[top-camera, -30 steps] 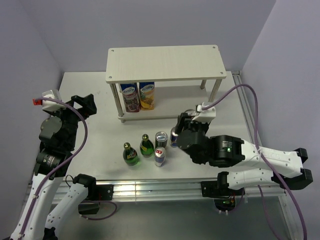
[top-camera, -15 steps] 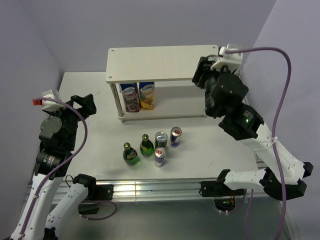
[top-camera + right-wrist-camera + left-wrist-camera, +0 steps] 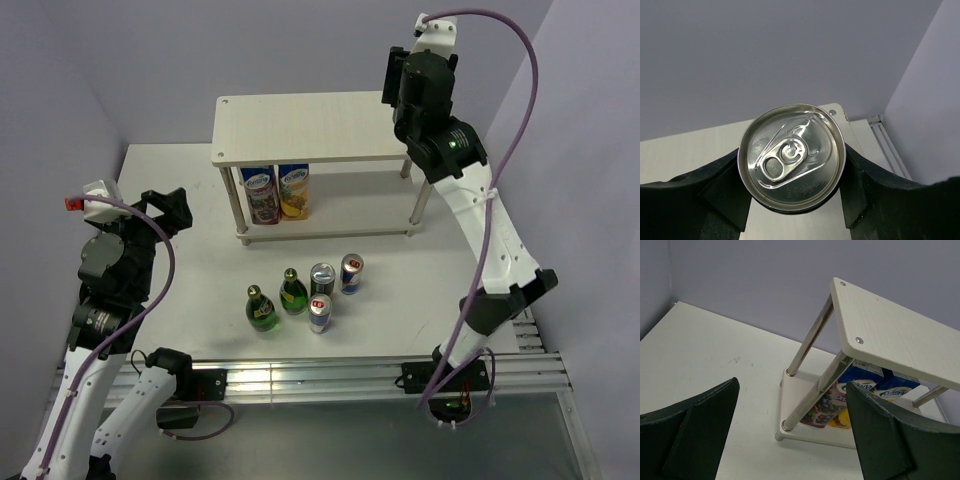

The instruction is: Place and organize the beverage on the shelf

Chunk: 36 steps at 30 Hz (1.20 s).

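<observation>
My right gripper point(image 3: 398, 76) point(image 3: 791, 174) is shut on a can with a silver pull-tab top point(image 3: 790, 152). It hangs above the right end of the shelf's top board point(image 3: 320, 125) point(image 3: 685, 150); the can's body is hidden. On the table in front of the shelf stand two green bottles point(image 3: 261, 308) point(image 3: 293, 293), a dark can point(image 3: 322, 276) and two slim blue-and-silver cans point(image 3: 351, 272) point(image 3: 320, 313). My left gripper point(image 3: 166, 206) point(image 3: 791, 386) stands open and empty at the table's left, facing the shelf's left legs point(image 3: 810, 340).
Two juice cartons point(image 3: 262, 193) point(image 3: 293, 190) stand at the left of the shelf's lower board point(image 3: 360, 215); the left wrist view shows them behind the legs point(image 3: 840, 400). A metal rail point(image 3: 495, 215) runs along the table's right edge.
The right arm has lifted the can from the table in front of the shelf, up and back to above the right end of the top board. The left arm has not moved.
</observation>
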Tool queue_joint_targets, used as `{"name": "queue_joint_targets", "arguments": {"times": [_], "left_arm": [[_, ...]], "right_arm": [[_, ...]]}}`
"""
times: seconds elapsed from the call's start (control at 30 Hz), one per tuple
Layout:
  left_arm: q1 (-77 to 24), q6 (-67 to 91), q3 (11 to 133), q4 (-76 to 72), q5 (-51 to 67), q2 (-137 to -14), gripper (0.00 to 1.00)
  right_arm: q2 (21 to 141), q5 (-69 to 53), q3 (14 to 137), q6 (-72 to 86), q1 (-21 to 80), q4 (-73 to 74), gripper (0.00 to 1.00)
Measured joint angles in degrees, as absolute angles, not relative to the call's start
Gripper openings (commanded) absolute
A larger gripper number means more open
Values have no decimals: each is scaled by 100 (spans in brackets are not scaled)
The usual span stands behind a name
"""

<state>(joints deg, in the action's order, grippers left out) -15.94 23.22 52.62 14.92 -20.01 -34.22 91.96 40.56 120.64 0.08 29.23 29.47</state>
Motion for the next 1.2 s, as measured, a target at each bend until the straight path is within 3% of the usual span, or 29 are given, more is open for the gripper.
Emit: {"name": "queue_joint_targets", "arguments": {"times": [0.33,0.37,0.4,0.43,0.53,0.63,0.83,1.2], "left_arm": [[-1592,2320,5262,1492,-2003,-3426,94],[-1592,2320,5262,1492,-2003,-3428,93],[-1592,2320,5262,1492,-2003,-3433,93],[-1586,2322,5262,1492,-2003,-3435,93],[-1564,2322,5262,1490,-2003,-3435,93],[-1538,2322,5262,1492,-2001,-3437,93],[-1498,2322,5262,1492,-2001,-3437,93],[-1474,2322,5262,1492,-2001,-3437,93]], "right_arm": [[9666,3741,12193,355,2432,3216,0],[9666,3704,12193,403,2394,3216,4],[9666,3684,12193,445,2368,3218,10],[9666,3671,12193,491,2331,3216,27],[9664,3651,12180,569,2283,3208,62],[9642,3653,12114,620,2283,3142,79],[9557,3660,11799,687,2281,3079,100],[9181,3632,11292,790,2287,3052,100]]}}
